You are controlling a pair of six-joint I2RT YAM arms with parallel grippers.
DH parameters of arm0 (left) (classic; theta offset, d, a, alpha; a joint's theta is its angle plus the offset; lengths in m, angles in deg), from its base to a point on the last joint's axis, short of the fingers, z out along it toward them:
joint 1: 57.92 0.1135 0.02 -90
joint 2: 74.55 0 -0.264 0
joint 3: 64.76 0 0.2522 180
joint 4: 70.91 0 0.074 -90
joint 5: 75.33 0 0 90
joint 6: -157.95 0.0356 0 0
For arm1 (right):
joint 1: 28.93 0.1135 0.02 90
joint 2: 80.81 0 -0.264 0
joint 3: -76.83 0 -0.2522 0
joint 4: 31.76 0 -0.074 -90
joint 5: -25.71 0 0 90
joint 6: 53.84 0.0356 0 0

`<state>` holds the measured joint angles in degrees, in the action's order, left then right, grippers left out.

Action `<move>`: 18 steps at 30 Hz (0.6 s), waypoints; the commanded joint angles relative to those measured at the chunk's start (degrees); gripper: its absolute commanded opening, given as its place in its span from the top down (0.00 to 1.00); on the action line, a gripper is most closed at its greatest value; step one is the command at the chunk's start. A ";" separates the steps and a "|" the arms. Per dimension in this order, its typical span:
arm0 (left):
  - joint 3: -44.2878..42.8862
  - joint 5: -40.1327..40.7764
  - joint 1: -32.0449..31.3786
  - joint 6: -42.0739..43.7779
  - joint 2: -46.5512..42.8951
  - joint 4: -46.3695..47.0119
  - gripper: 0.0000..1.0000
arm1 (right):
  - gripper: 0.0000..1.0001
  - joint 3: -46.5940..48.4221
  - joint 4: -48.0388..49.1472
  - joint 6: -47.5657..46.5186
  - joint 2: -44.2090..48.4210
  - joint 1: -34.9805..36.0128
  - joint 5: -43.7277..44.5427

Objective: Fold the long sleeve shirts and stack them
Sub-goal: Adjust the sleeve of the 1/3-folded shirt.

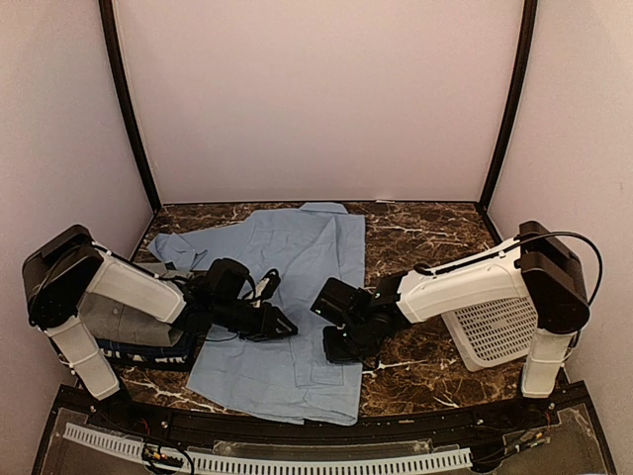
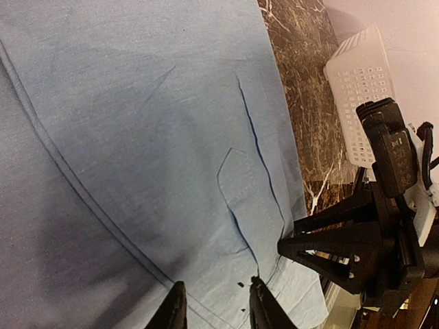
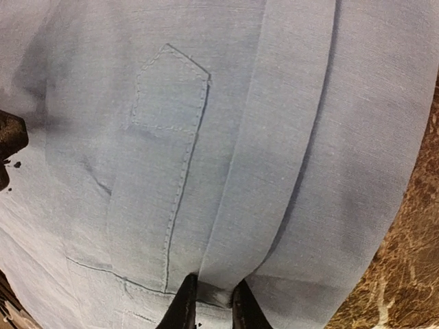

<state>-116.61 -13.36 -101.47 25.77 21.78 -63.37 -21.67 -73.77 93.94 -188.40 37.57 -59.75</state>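
Note:
A light blue long sleeve shirt (image 1: 287, 287) lies spread flat in the middle of the dark marble table (image 1: 425, 233), one sleeve reaching to the far left. My left gripper (image 1: 280, 324) hovers low over its middle, open, with only flat cloth (image 2: 137, 137) showing between its fingers (image 2: 260, 305). My right gripper (image 1: 341, 341) is at the shirt's right edge, its jaws closed on a raised fold of the blue cloth (image 3: 247, 205) beside the sleeve placket (image 3: 168, 89). A grey shirt (image 1: 114, 319) lies folded on a dark navy one (image 1: 138, 348) under my left arm.
A white plastic lattice basket (image 1: 499, 332) stands at the right near my right arm's base, and also shows in the left wrist view as the basket (image 2: 360, 75). Pale walls close the table on three sides.

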 commanded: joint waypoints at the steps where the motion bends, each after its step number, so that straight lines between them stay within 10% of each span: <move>1: 1.01 -0.44 0.12 1.27 -0.07 0.53 0.70 | 0.91 0.03 0.66 0.76 -0.62 0.98 0.41; 18: -1.19 1.37 0.11 2.66 -3.14 -2.91 0.70 | 1.00 -1.51 -4.47 1.30 4.03 2.03 0.99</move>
<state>-116.65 -12.62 -101.47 27.06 21.70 -64.55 -21.93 -75.65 94.36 -187.24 38.44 -59.31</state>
